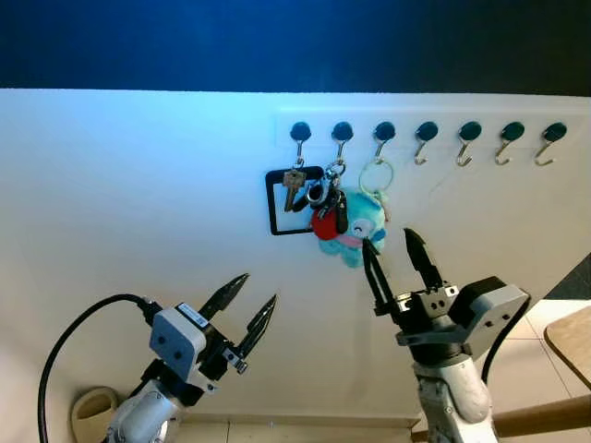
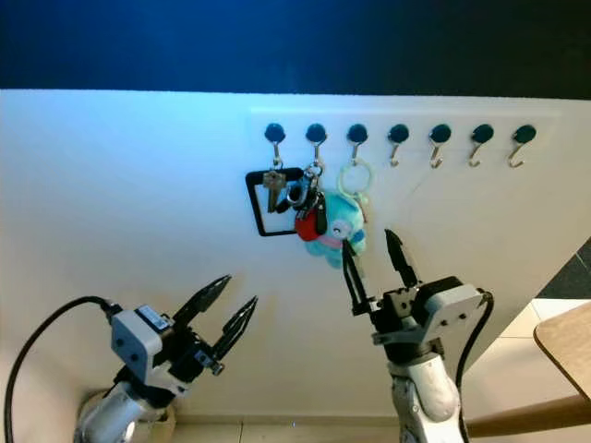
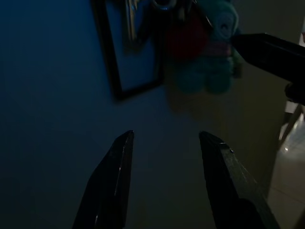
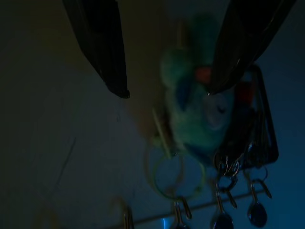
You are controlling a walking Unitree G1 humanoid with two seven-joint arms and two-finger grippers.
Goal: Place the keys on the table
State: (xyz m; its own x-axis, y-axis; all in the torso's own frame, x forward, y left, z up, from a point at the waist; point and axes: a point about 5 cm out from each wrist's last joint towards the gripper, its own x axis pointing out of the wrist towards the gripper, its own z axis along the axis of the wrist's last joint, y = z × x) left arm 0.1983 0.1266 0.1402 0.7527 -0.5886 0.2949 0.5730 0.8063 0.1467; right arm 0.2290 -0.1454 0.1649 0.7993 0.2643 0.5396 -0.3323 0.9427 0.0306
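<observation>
Overhead, keys hang from hooks; right hand gapes below.

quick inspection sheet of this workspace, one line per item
surface: curved edge of a light wooden table at far right, floor tiles beside it
job's things: bunch of keys with red fob and turquoise plush toy hanging on the wall hook rail; a single brass key with a black rectangular strap on the first hook
clutter: beige handled container low at left
grippers: right tool open, just below the plush; left tool open, lower left, apart from the keys
cables: black cable looping from the left wrist
surroundings: white wall, dark band above
</observation>
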